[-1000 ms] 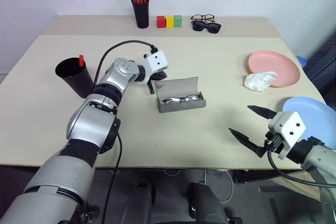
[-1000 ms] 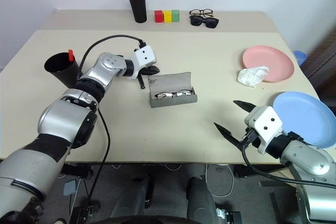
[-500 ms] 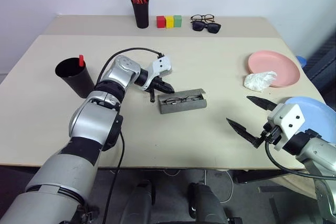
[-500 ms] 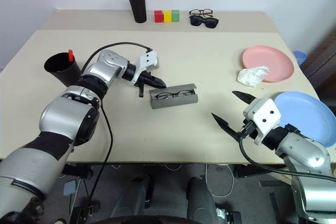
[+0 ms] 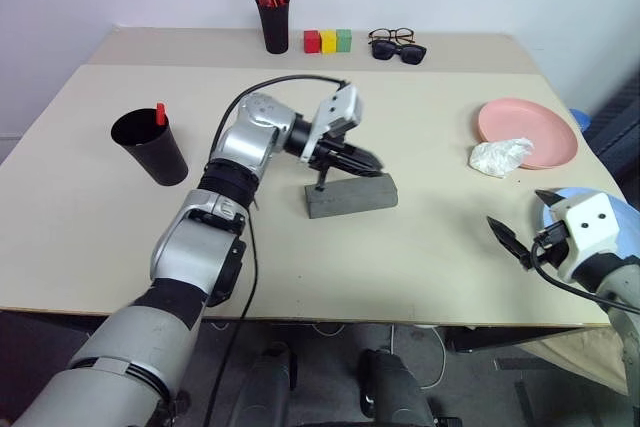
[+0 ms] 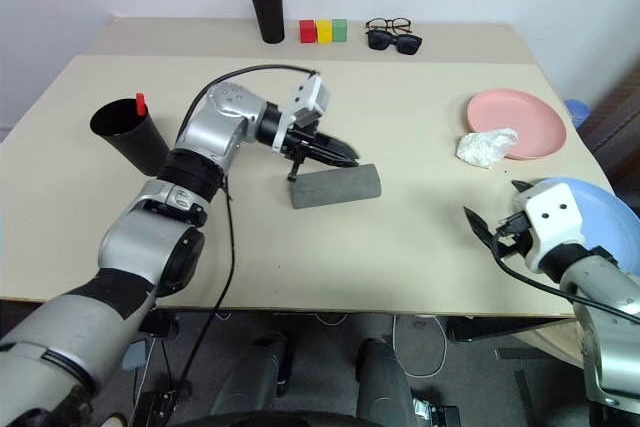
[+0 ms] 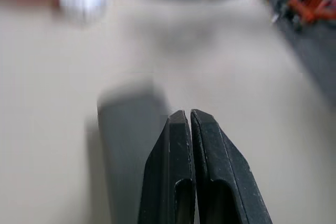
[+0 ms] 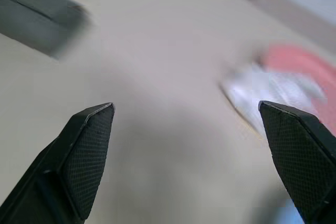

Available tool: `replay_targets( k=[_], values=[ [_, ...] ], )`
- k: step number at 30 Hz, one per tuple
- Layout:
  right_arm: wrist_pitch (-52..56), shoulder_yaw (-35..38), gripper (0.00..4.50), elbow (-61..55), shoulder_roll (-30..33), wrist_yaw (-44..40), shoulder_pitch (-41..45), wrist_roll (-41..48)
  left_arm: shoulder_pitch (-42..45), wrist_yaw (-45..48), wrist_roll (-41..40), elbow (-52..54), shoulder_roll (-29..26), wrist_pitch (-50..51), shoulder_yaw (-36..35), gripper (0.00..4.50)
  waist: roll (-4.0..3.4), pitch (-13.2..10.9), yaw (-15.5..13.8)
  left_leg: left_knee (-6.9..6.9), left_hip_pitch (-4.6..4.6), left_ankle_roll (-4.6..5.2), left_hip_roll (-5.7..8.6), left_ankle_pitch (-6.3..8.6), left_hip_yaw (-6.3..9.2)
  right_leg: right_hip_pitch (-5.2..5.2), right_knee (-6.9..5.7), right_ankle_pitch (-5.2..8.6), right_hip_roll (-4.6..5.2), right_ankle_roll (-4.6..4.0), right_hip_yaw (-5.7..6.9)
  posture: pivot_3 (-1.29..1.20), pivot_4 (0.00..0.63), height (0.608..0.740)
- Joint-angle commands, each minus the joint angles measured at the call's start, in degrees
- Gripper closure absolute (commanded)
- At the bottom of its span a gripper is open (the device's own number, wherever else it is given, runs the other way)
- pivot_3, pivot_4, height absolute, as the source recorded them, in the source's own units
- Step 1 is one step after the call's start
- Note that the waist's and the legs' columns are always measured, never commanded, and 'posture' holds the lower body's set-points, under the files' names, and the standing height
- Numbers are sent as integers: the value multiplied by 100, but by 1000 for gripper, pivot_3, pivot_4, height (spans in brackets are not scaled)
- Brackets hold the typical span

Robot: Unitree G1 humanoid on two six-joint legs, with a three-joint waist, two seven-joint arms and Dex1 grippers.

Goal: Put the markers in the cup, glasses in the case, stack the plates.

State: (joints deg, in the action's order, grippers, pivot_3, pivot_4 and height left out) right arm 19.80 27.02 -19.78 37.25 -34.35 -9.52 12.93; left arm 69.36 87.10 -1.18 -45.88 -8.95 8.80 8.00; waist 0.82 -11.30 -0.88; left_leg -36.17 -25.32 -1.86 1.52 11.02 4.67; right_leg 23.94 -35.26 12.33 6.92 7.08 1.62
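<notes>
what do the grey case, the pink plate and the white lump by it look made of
Grey rectangular closed case: probably a hard shell under fabric-like covering, judging by its matte, dull surface and crisp edges. Salmon pink round plate: likely plastic, with an even colour and a smooth, thin rim. White crumpled lump: seemingly tissue or thin paper, given its soft irregular folds.

Desk (image 5: 120, 247) layout: case mid-desk, cup left, plates right, extras along the back.
Case (image 5: 352, 197) lies closed near the desk's middle, left gripper (image 5: 372, 161) just above its back edge. Cup (image 5: 150, 146) stands well left of the case with a marker (image 5: 159, 113) upright in it. Far right, one plate (image 5: 527, 132) lies behind the other plate (image 6: 588, 209), which sits at the desk's right edge by the right gripper (image 6: 497, 213); a crumpled wad (image 5: 500, 156) touches the rear plate's near-left rim. At the back, left to right: pen pot (image 5: 273, 27), three blocks (image 5: 328, 41), two pairs of eyewear (image 5: 396, 44).
</notes>
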Motion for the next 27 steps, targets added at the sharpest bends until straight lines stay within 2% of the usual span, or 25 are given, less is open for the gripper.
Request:
replay_targets(
  k=[1,6,7,11,14,21,27],
  values=[
    [-264,283,0,316,97,77,-220,-162,-367,-131,-197,805,275,586,306,2693,-15,8,19,1,7,1,0,0,0,-7,-1,1,0,2,0,0,150,740],
    [-177,311,0,549,91,152,-285,-140,-707,-550,-283,1467,651,1012,613,253,-27,9,121,1,40,4,-6,2,-3,-28,-8,16,-4,-10,-3,0,150,740],
    [-144,292,0,606,98,168,-272,-145,-732,-787,-240,1519,762,902,634,66,-27,9,131,0,43,4,-8,2,-3,-30,-8,18,-5,-11,-3,0,150,740],
    [111,208,0,887,97,313,-133,-170,-747,-1043,-285,1763,934,1014,776,66,-28,10,128,0,51,4,-7,2,-2,-46,2,19,-5,-13,-3,0,150,740],
    [238,120,865,1138,138,367,-64,-249,-739,-1166,-351,1924,976,1138,810,0,-29,10,131,2,53,4,-7,2,-2,-47,3,19,-5,-14,-3,0,150,740],
    [314,23,4462,1376,148,405,22,-314,-799,-1283,-438,2115,827,1207,917,0,-32,12,135,2,54,4,-7,2,-2,-48,4,20,-5,-14,-3,0,150,740],
    [226,-13,4462,1260,99,553,87,-411,-863,-1353,-462,2178,684,1199,950,0,-32,11,128,2,54,4,-7,2,-2,-50,5,20,-5,-14,-3,0,150,740]
  ],
)
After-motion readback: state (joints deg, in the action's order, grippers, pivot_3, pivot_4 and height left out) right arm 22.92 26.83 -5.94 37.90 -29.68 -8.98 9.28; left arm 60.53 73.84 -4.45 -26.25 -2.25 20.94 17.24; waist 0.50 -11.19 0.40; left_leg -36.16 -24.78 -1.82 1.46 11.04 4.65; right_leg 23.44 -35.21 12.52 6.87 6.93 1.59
